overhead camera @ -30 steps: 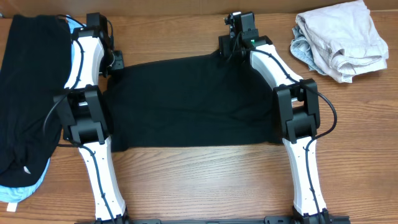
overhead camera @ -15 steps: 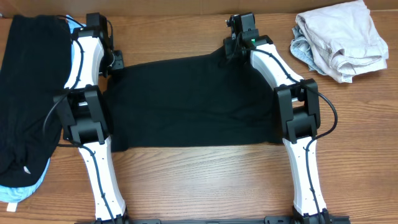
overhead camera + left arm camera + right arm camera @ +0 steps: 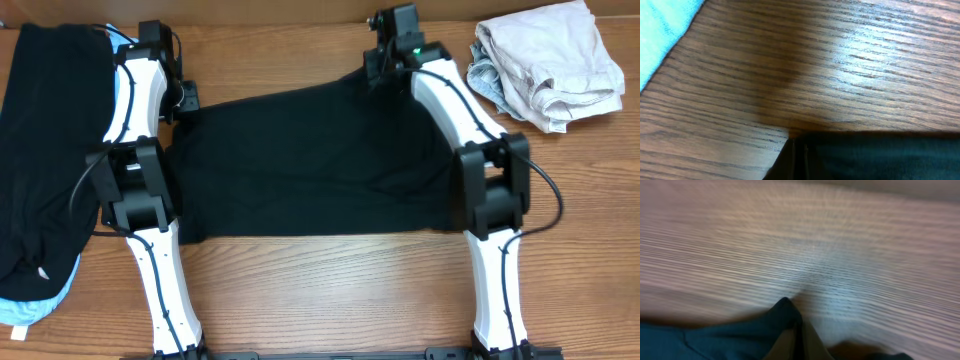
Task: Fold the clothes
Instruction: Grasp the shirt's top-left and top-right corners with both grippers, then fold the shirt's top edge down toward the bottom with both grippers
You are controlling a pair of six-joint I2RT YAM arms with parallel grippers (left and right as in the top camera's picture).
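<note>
You have a brown wood-grain bench (image 3: 330, 290) under everything, and on it the flat, wide black cloth T-shirt (image 3: 310, 165) lies spread across the middle between the two arms; take it as your landmark. Its near edge runs straight, while its far right corner is drawn up into a point. Well to the left of that T-shirt, beyond the left arm, lies a long heap of black cloth garments (image 3: 45, 150) with a small white tag showing near its near end. Far off the T-shirt's far right corner sits a crumpled pile of beige cloth garments (image 3: 545, 65), apart from it. A light-blue cloth garment (image 3: 30, 305) peeks out from under the black heap, on the side toward the T-shirt. Your left gripper (image 3: 185, 100) sits at the T-shirt's far left corner; its wrist view shows the dark cloth edge (image 3: 880, 155) against bare wood and a strip of light blue (image 3: 665, 30), and its fingers are shut. Your right gripper (image 3: 372, 75) is at the raised far right corner, pinching the T-shirt, which rises in a peak (image 3: 740, 335) in the blurred wrist view.
</note>
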